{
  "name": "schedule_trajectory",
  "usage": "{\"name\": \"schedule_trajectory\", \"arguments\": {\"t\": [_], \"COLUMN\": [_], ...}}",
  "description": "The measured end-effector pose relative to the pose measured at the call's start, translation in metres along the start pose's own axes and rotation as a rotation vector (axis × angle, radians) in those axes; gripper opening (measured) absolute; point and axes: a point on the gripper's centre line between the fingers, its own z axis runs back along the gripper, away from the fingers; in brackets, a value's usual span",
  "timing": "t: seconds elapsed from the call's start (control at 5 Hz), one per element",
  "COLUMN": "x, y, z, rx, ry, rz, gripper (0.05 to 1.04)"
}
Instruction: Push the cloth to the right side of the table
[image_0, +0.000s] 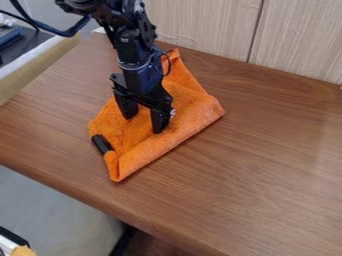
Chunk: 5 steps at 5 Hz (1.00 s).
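Wooden tabletop (267, 200) bears a rumpled orange cloth (190, 117), partly folded, beneath fingers (159, 121) spread moderately wide, gripping nothing.

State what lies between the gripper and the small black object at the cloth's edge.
The orange cloth lies between the gripper and the black object, as the camera view shows.

A brown wooden table (260, 165) with a rumpled orange cloth (190, 117) on it.
The tabletop runs in streaky grain to a rounded front edge, and from where I'm standing the cloth lies left of the middle, one narrow corner up near the back edge and another pointing towards the front. Its lower right side is folded over in a broad band; a short black stick-like piece (102, 144) sits against its left edge, perhaps partly on it.
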Motion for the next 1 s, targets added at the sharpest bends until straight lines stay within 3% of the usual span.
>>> {"name": "schedule_trajectory", "arguments": {"t": [0.2, 1.0], "x": [0.005, 0.036], "y": [-0.009, -0.112], "z": [-0.001, -0.002], "rx": [-0.01, -0.088], "ry": [0.01, 0.014], "rz": [-0.018, -0.189], "gripper": [1.001, 1.001]}}
